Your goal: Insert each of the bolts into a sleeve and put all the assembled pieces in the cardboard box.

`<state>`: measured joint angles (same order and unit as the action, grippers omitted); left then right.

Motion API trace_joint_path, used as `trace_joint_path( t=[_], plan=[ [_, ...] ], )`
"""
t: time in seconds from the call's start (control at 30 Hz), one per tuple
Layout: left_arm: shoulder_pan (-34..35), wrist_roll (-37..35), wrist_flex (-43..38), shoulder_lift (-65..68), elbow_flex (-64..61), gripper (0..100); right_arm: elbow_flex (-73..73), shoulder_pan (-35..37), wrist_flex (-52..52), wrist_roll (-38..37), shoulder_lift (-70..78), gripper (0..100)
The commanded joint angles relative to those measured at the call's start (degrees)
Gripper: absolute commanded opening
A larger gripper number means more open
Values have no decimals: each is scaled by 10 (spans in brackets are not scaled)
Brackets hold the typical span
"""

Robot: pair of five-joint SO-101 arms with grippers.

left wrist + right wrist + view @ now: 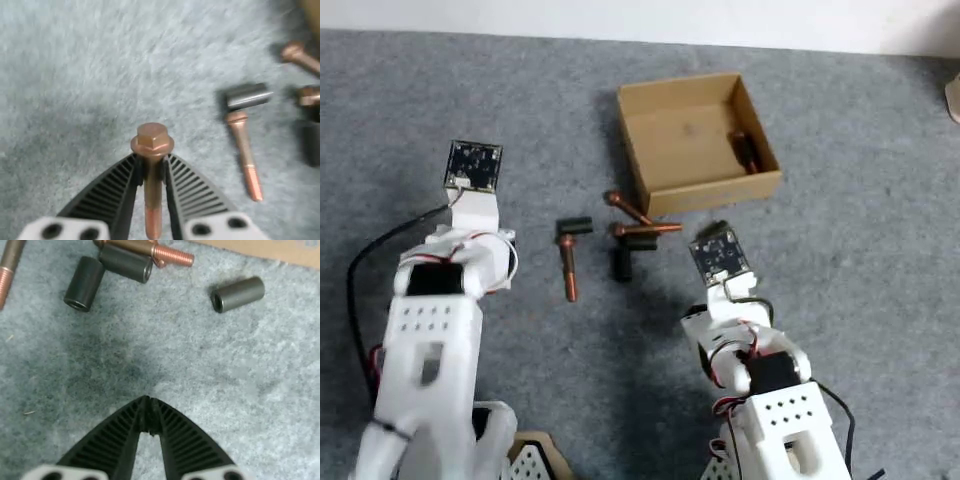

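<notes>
Step in hand, by judgement: mating the held bolt with a loose sleeve.

Nearest, left wrist view: left fingers (117, 185) clamped on the shank of the held bolt (152, 142), hex head clear of the tips, threaded end free below the grip. Just beyond, flat on the desk (75, 75): a loose bolt (242, 155), with a short sleeve (247, 96) crosswise at its head.

Nearest, right wrist view: right fingers (120, 435) pressed together, empty, over bare desk. Beyond: a black sleeve (84, 284), bore open toward the camera; touching or just beside it, a second empty sleeve, a bare bolt (131, 261) lying alongside; well apart from both, a grey sleeve (237, 294) near the box wall.

Farthest, high view: the box (720, 190), one assembled piece (745, 150) inside against a side wall; a spare bolt (628, 208) just outside the front wall.

For a clean step:
- Spread the right fingers and take the black sleeve across its middle, leaving both bore ends free.
- Lift clear of the bare bolt before turning.
- Thread end free below the left fingers, head up toward the camera.
- Line bore and shank on one axis, then push slowly.
- Hold the clamp on the shank firm throughout to prevent tilting.
</notes>
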<state>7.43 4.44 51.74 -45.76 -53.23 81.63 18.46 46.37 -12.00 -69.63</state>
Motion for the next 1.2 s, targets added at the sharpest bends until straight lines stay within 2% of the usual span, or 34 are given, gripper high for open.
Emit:
trace_joint_path(
  t=[0.0,0.17,0.27,0.4,0.47,0.73,0.8,0.9,1.17],
  plan=[
    [-42,4,37,-96,27,5,7,1,-17,-12,-7,10],
    [-45,4,28,-129,-21,5,10,2,-12,-18,-4,10],
    [-45,2,11,-129,-59,5,8,11,16,-54,-2,17],
    [-46,0,-16,-129,-94,5,-33,28,41,-28,25,111],
    [-46,-13,-19,-129,-104,5,-76,37,51,-13,74,135],
    [-43,-29,-16,-133,-123,5,-240,125,59,15,344,90],
    [-34,-55,-16,-133,-123,5,-287,137,60,35,397,90],
    [-3,-104,-17,-133,-122,5,-356,151,59,62,462,90],
    [43,-110,-19,-133,-119,5,-499,204,58,120,582,91]
  ],
)
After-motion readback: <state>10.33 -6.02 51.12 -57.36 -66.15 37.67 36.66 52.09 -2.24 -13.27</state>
